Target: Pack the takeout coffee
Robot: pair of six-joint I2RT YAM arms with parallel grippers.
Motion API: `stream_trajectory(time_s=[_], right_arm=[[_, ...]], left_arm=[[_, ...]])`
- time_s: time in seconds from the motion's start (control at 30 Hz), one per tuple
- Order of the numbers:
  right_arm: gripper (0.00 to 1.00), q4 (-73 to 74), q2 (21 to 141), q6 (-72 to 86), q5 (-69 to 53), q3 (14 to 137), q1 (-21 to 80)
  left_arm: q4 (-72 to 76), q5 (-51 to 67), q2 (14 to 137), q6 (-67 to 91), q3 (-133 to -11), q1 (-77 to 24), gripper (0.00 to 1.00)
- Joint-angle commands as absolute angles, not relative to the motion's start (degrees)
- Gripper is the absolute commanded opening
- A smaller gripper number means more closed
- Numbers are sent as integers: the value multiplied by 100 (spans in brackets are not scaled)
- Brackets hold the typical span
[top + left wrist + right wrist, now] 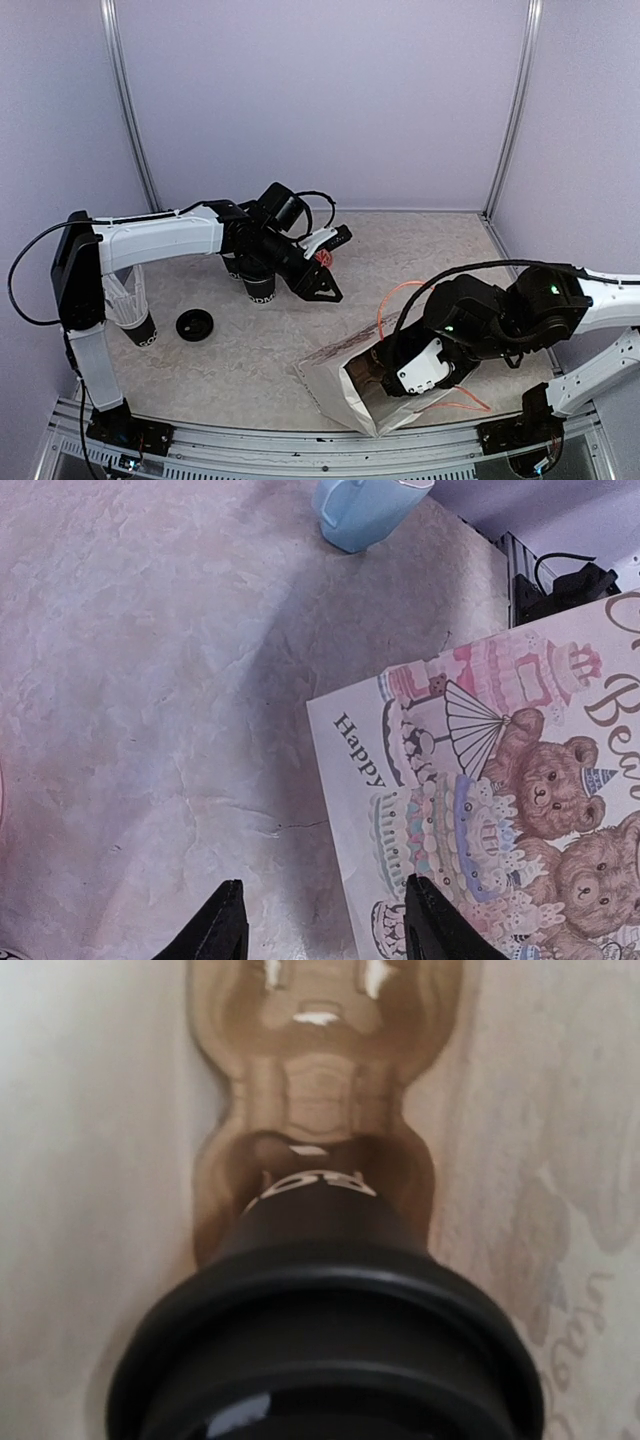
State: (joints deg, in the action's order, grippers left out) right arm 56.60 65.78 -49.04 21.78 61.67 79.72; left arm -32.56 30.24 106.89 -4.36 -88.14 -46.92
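Note:
One takeout coffee cup point(320, 1290), black with a black lid and white lettering, fills the right wrist view; it points into the paper bag toward a brown cardboard carrier point(320, 1090). My right gripper point(380, 372) reaches into the mouth of the bag point(335, 395) and is shut on this cup; its fingers are hidden behind the lid. Another black cup point(261, 291) stands under my left arm. My left gripper point(320, 288) point(322, 905) hovers open and empty over the table, beside the bag's printed side point(500, 780).
A black cup bristling with white straws point(138, 318) stands at the left, by the left arm's base. A loose black lid point(195, 325) lies beside it. A light-blue mug point(365, 510) sits beyond the bag. One of the bag's orange handles point(392, 300) trails on the table; the other arches up.

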Motion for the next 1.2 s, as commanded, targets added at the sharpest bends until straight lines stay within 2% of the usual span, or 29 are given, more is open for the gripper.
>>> stream_trajectory(time_s=[0.0, 0.4, 1.17], right_arm=[[43, 5220, 6524, -4995, 2664, 5956, 8027], [43, 5017, 6492, -5133, 2534, 5555, 8024], [42, 4084, 6403, -5457, 2484, 5075, 7936]], left_arm=[[-3236, 3291, 10911, -492, -9000, -4641, 52], [-3246, 3690, 11113, -500, -8978, -4666, 51], [-3334, 3568, 11405, -551, -8927, -4641, 51]])
